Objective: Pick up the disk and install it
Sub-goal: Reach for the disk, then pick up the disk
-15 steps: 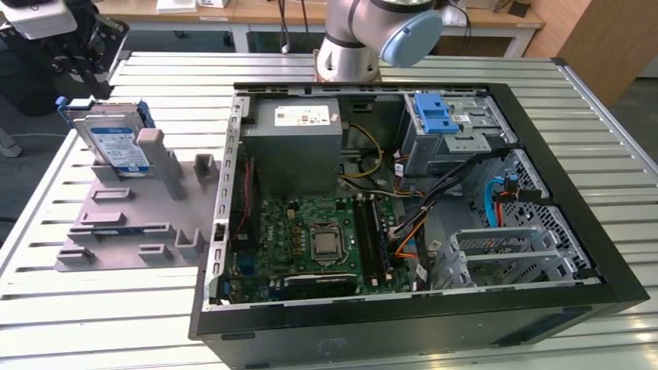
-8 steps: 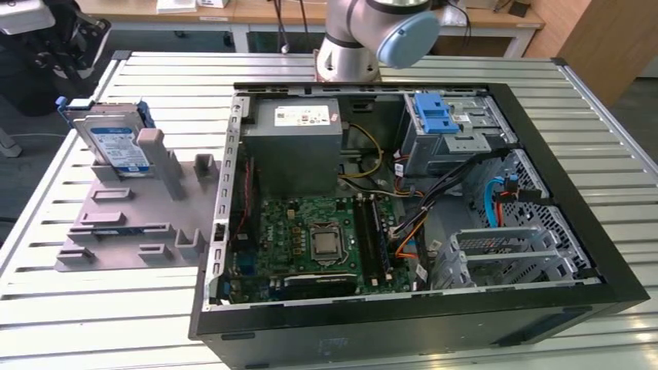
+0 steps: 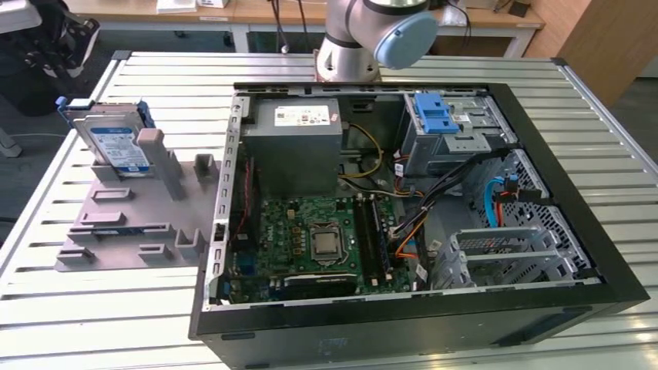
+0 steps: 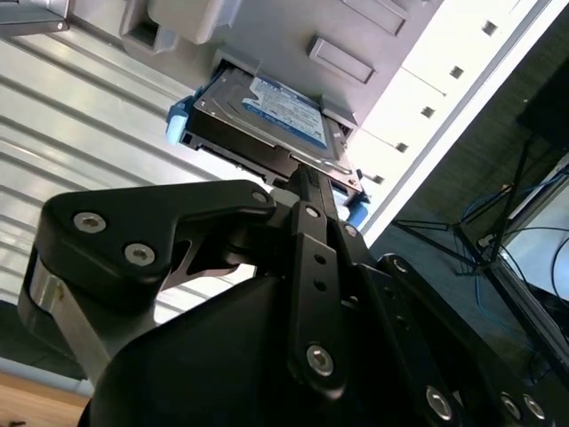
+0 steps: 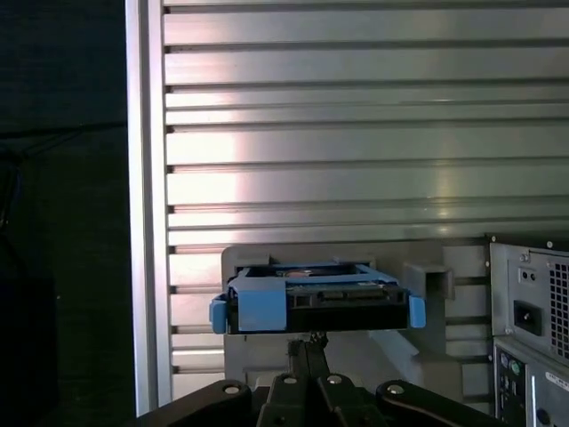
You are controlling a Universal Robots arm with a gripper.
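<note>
Where both wrist views show its linkage, the gripper point(image 5: 307, 342) has its fingers drawn together with nothing between them, pointing toward the disk point(image 5: 316, 301) and not touching it. In the exterior view the disk point(image 3: 115, 142) stands on edge in a grey holder point(image 3: 113, 231) on the slatted metal table point(image 3: 92, 324), at the exterior view's left of the open computer case point(image 3: 575, 262) and well apart from its drive cage point(image 3: 463, 140)
</note>
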